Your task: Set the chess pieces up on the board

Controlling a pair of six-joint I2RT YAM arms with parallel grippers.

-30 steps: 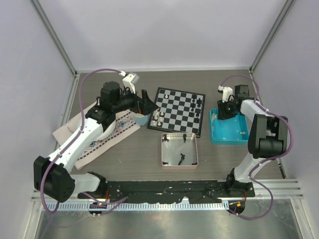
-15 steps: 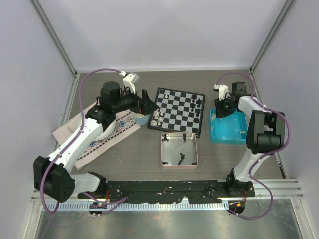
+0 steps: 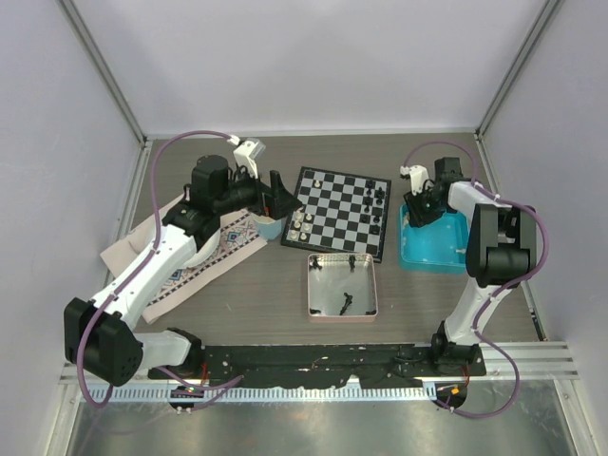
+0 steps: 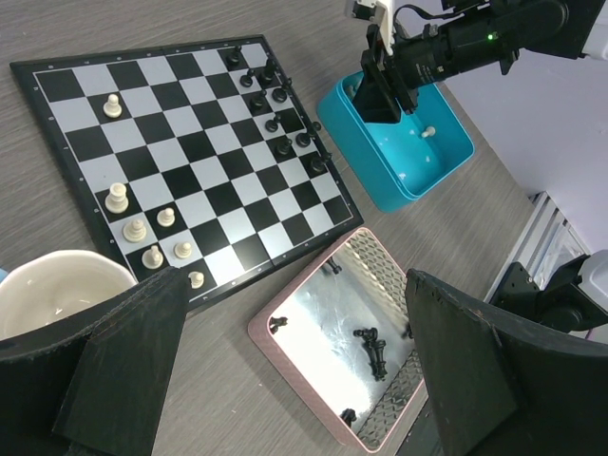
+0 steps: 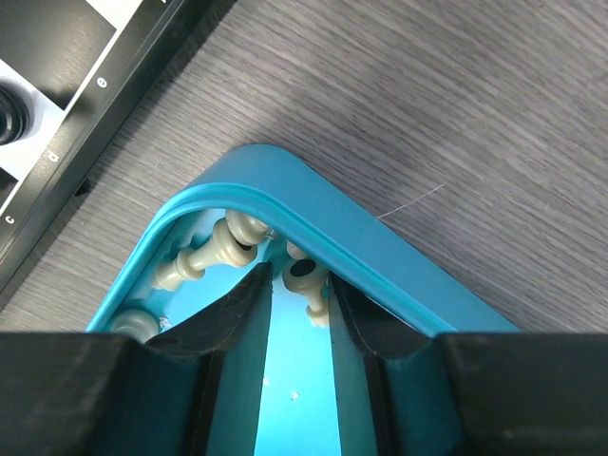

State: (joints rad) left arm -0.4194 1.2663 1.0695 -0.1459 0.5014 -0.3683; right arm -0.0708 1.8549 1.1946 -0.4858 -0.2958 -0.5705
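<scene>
While your right fingers (image 5: pixel 258 285) reach down into the far left corner of the blue tray (image 5: pixel 313 223), one off-white chess piece (image 5: pixel 306 275) stands between their tips, hard up against the tray wall. They are parted only narrowly. The piece sits close to one finger and a sliver of blue shows between it and the other, so they are not clamped on it. A few more off-white pieces (image 5: pixel 214 252) lie tumbled in the same corner, just beside the fingers and outside the gap.

Your right arm rises from its base, folds at the elbow to the right of the blue tray, and runs forward with the wrist pitched down into the corner.

That tray sits on the table just to the right of the board (image 3: pixel 340 211). On the board, off-white men (image 4: pixel 142 228) stand at the near left corner and black men (image 4: pixel 275 95) along the right edge. More black pieces (image 4: pixel 370 347) lie in the pink tray (image 3: pixel 313 294), just in front of the board.

Your left fingers (image 3: pixel 275 195) are spread wide with nothing in them, hanging over the cup (image 4: pixel 57 285) just beside the board's left edge. That arm stretches diagonally from its base across the patterned cloth (image 3: pixel 223 249), its wrist pointing towards the board.
</scene>
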